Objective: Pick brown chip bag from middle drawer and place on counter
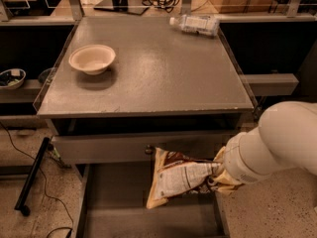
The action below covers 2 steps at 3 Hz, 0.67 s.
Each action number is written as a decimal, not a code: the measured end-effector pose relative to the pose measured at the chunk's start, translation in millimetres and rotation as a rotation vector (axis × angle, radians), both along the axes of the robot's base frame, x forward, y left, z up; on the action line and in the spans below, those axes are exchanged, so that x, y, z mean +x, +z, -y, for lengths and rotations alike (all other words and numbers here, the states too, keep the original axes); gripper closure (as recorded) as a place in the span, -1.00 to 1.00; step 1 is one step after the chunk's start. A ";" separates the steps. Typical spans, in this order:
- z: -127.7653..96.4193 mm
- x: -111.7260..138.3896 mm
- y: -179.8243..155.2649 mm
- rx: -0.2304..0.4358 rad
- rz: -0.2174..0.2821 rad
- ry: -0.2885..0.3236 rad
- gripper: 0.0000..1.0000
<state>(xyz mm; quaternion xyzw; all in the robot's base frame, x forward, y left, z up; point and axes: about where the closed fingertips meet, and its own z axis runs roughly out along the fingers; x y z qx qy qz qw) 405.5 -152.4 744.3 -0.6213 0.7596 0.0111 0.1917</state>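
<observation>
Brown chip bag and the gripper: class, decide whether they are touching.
Touching. The camera view shows one end of the brown chip bag bunched in the gripper, which holds it tilted over the open middle drawer, below the counter.
</observation>
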 end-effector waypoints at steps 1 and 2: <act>16.7 7.8 48.2 -0.043 0.075 -0.027 1.00; 28.7 8.3 76.5 -0.074 0.109 -0.045 1.00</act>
